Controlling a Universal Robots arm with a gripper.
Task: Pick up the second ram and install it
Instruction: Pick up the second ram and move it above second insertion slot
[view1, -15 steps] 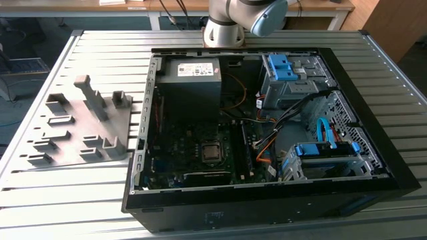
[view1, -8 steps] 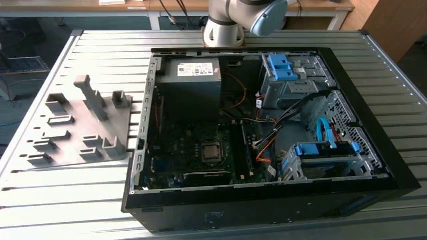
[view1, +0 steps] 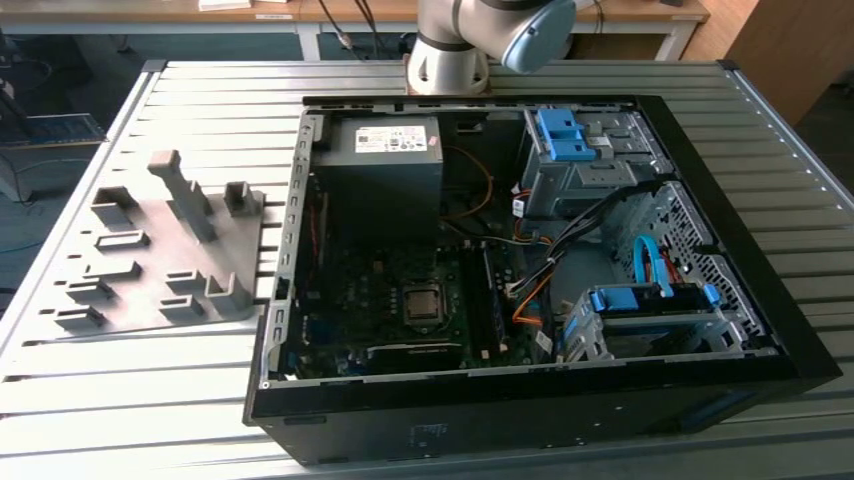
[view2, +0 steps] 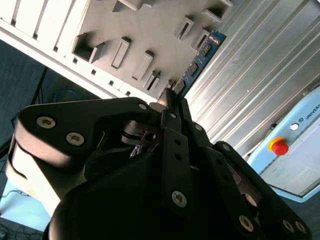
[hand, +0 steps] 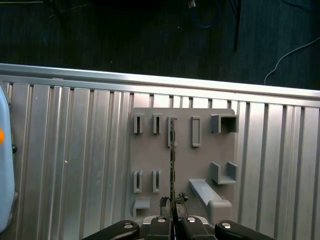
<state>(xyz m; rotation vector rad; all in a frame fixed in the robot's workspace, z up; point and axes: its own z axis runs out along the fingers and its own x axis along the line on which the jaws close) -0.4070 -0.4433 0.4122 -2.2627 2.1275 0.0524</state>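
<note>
In both wrist views my gripper (hand: 172, 201) (view2: 174, 98) is shut on the second ram. The ram (view2: 201, 59) is a narrow blue-green board with black chips, sticking out past the fingertips. In the first wrist view I see the ram (hand: 172, 150) edge-on as a thin dark line. It hangs in the air above the grey fixture plate (hand: 200, 160) (view2: 145, 30), apart from it. In the exterior view the fixture plate (view1: 147, 250) lies on the slatted table at the exterior view's left of the open computer case (view1: 787, 330). Inside the case lies the motherboard (view1: 387, 290).
The arm's base (view1: 447, 60) stands at the table's far edge behind the case. A pale box with a red stop button (view2: 279, 146) sits on the slatted metal table (view1: 174, 400). Beyond the table edge (hand: 150, 80) is dark floor with cables.
</note>
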